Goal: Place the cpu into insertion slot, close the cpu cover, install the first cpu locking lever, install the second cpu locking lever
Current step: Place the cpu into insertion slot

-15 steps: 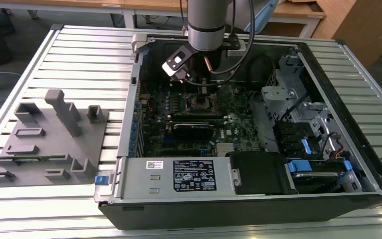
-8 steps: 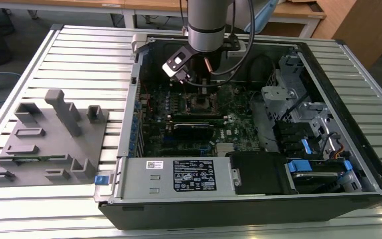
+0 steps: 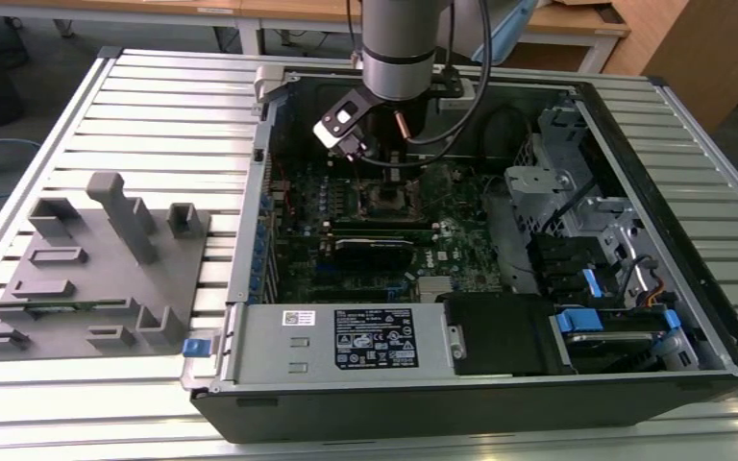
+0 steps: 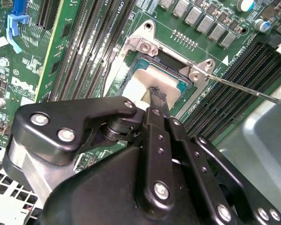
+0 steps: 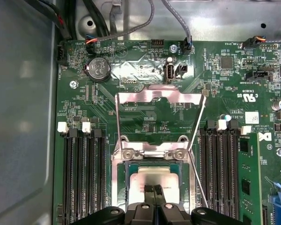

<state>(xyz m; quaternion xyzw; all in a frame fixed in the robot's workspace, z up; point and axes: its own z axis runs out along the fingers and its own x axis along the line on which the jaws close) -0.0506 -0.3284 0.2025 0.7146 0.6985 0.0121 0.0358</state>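
Presently the tool is clenched, both fingertips pressed together with nothing between them, tips at the middle of the cpu; actual contact cannot be told. Flat in the insertion slot lies the cpu. Hinged just beyond it, the cpu cover stands raised, not closed. One thin locking lever juts free beside the socket. Green motherboard around, memory slots on both sides. Open computer case lies on the slatted worktop; grey fixture at the exterior view's left.
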